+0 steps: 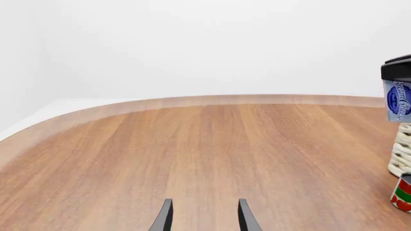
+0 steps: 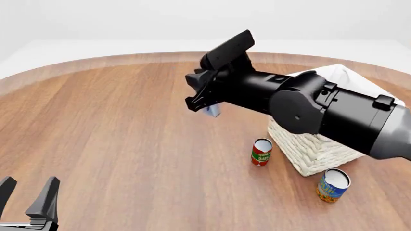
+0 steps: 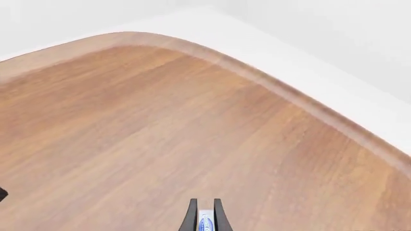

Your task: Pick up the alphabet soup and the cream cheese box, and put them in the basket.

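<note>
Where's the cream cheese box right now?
In the front view the cream cheese box is up off the table, pinched in the right gripper, left of the basket.

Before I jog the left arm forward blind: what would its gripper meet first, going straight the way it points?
Likely nothing: ahead of the left gripper lies only the bare brown wooden table up to its far edge. The red-and-green can sits well off to the side.
</note>
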Robot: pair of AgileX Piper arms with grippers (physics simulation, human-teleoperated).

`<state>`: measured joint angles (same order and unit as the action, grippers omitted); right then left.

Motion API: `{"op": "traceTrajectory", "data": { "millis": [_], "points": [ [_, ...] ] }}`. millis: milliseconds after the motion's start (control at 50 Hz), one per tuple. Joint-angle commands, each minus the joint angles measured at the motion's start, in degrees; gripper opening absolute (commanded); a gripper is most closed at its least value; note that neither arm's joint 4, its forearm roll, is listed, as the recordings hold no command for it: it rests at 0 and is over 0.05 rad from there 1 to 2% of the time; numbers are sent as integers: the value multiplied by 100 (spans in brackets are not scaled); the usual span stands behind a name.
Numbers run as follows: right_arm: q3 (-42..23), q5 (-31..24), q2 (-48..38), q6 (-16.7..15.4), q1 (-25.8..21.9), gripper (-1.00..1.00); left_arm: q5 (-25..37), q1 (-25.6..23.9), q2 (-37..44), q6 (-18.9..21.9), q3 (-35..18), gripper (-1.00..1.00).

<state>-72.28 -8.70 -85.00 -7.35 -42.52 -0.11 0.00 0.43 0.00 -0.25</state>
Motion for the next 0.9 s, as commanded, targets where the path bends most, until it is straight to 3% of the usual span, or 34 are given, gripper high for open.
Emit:
{"op": "traceTrajectory", "data": {
  "millis": [20, 60, 900],
  "points": [
    [39, 66, 293, 345, 51, -100, 0, 0, 0, 0, 0, 100],
    [84, 96, 376, 511, 45, -100, 0, 0, 0, 0, 0, 100],
    [184, -102, 940, 686, 697, -100, 0, 0, 0, 0, 0, 100]
  ]
}}
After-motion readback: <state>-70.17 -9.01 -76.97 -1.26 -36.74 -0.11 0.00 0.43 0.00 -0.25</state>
